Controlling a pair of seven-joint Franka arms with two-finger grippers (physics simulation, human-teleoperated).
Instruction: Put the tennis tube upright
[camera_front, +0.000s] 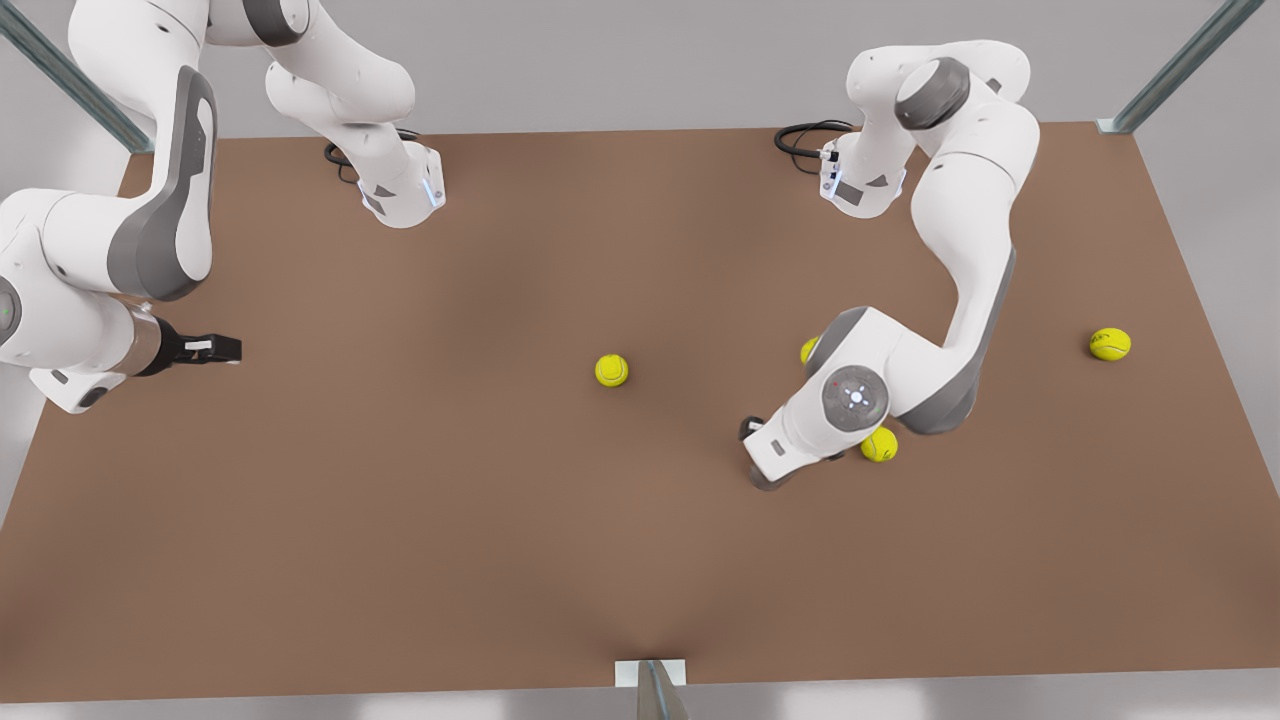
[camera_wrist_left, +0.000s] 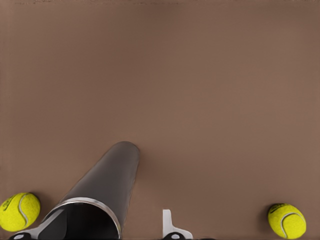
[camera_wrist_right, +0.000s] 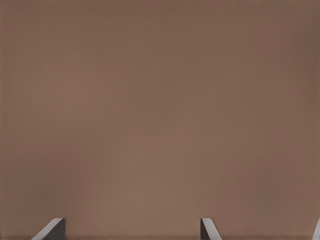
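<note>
The tennis tube (camera_wrist_left: 107, 182) is a grey cylinder whose light-rimmed open end (camera_wrist_left: 102, 205) is close to the left wrist camera. Its far end points away over the brown table. I cannot tell whether it lies flat or is tilted. My left gripper (camera_wrist_left: 114, 215) is open at the rim end: one finger (camera_wrist_left: 172, 227) stands clear beside the tube, and the other (camera_wrist_left: 50, 226) shows at the tube's mouth. In the front view this arm (camera_front: 855, 395) is low at the right and hides the tube. My right gripper (camera_front: 228, 348) waits open at the front view's left.
Yellow-green tennis balls lie on the table: one in the middle (camera_front: 611, 370), two by the left arm (camera_front: 879, 445) (camera_front: 807, 350), one far right (camera_front: 1110, 344). Two balls (camera_wrist_left: 19, 211) (camera_wrist_left: 286, 220) flank the tube. Arm bases (camera_front: 405, 195) (camera_front: 860, 185) stand at the back.
</note>
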